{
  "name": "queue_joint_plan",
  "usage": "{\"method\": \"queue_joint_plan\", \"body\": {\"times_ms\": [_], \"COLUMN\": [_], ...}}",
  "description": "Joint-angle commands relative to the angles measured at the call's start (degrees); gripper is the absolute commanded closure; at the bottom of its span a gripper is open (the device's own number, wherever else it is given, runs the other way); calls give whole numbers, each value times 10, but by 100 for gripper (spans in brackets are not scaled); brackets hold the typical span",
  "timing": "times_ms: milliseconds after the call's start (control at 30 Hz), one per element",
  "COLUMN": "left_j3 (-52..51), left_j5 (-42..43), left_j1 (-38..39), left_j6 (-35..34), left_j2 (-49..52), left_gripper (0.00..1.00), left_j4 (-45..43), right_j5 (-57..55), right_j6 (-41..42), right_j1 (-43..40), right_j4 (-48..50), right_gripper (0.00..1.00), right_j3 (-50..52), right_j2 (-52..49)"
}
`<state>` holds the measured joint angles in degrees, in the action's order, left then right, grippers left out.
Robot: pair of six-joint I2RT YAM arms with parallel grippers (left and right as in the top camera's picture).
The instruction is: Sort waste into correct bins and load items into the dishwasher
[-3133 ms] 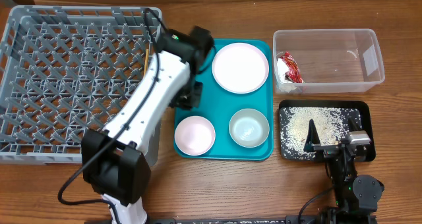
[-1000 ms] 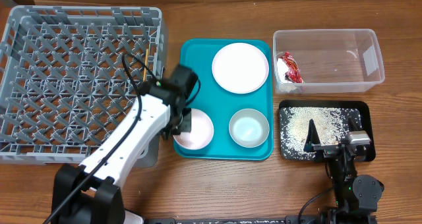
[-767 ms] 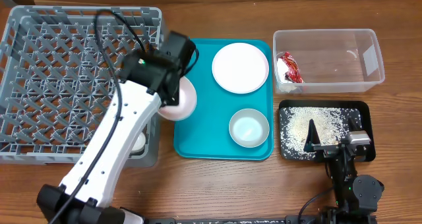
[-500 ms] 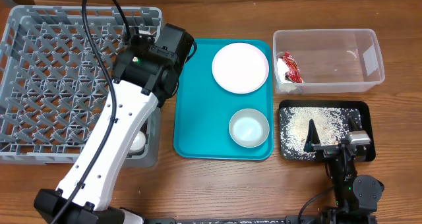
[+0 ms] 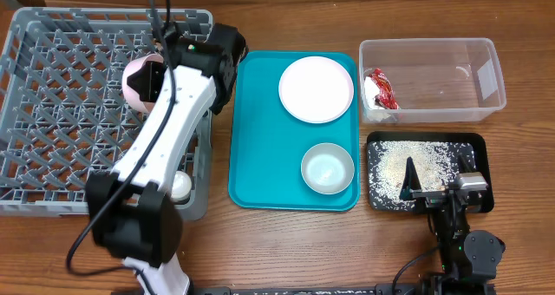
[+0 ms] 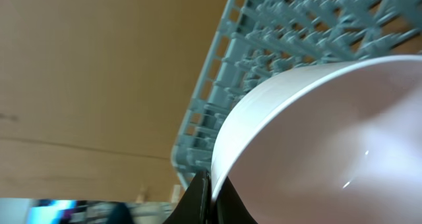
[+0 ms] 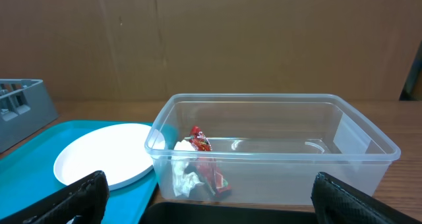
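Bowl [image 5: 137,80], pinkish-white, hangs tilted on edge over the grey dish rack [image 5: 61,113]. We see the left gripper [image 6: 210,196] clamped on its rim, seemingly clear of the pegs. The right gripper [image 7: 210,207] rests spread wide at the black tray [image 5: 481,143].

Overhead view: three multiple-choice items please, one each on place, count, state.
1. The snack wrapper lies in: A the dish rack; B the teal tray; C the clear tub.
2. Dishes on the teal tray: A one; B two; C three.
3. The left jaws are: A shut on the pinkish bowl; B open, empty; C shut on a spoon.
Key: 1 C, it shows inside the tub walls. 2 B, white plate and greenish bowl only. 3 A, bowl rim pinched, held over the dish rack.
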<state>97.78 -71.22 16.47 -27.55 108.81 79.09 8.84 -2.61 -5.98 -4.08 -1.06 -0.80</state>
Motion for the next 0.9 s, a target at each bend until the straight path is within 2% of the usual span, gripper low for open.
{"method": "queue_joint_plan", "body": {"times_ms": [0, 100, 267, 533, 867], "left_j3": [9, 9, 8, 2, -31], "left_j5": [-119, -126, -57, -16, -25], "left_j1": [-5, -5, -3, -5, 0], "left_j6": [-23, -25, -46, -74, -74], "left_j2": [53, 76, 90, 90, 90], "left_gripper": [96, 96, 96, 96, 96], "left_j4": [2, -7, -12, -14, -33], "right_j5": [3, 3, 3, 3, 3], "right_j6": [0, 0, 0, 0, 0], "right_j1": [-1, -1, -1, -1, -1], "right_j4": [4, 4, 4, 4, 4], "right_gripper": [0, 0, 0, 0, 0], "right_j3": [6, 6, 6, 6, 6], "right_j2": [6, 6, 6, 6, 6]}}
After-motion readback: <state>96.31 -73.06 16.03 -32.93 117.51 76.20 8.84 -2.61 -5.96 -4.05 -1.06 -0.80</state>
